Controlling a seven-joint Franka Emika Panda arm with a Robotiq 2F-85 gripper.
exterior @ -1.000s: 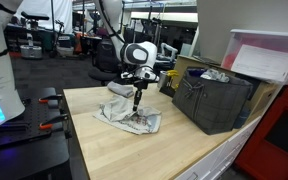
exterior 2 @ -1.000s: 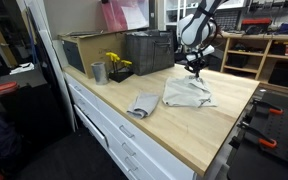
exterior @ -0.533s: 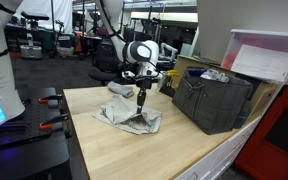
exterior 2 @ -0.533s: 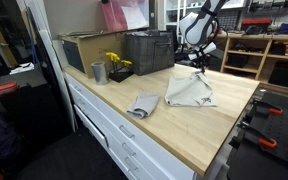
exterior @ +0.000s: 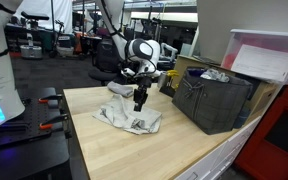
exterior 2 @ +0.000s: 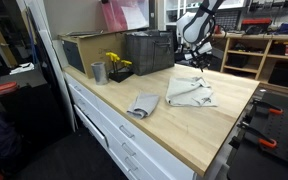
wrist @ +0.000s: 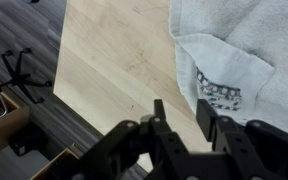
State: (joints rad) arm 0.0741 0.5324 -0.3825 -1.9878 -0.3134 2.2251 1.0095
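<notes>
1. The pincer (wrist: 182, 118) is hanging just above the table (wrist: 114, 50). Its jaws are standing partly apart, with bare wood showing between the fingers (wrist: 159, 112). It is gripping nothing.
2. The cloth (wrist: 239, 45) is lying directly below the pincer and off to one side. Its edge (the one carrying the dark patterned patch) is running just under one fingertip.
3. In an exterior view the cloth (exterior: 129, 120) is sitting in rumpled folds beneath the pincer. In my judgement it is resting slack under its own weight, since no finger is pinching it.
4. A smaller cloth (exterior 2: 142, 105) is lying flat, well away from the pincer and towards the table's front edge. It is sitting just beside the larger one, and they are not touching.
5. A grey crate (exterior 2: 149, 50) is standing near the pincer along the table's back edge, clear of both cloths. A metal cup (exterior 2: 98, 72) is standing further along, beyond the crate and well apart from the pincer.
</notes>
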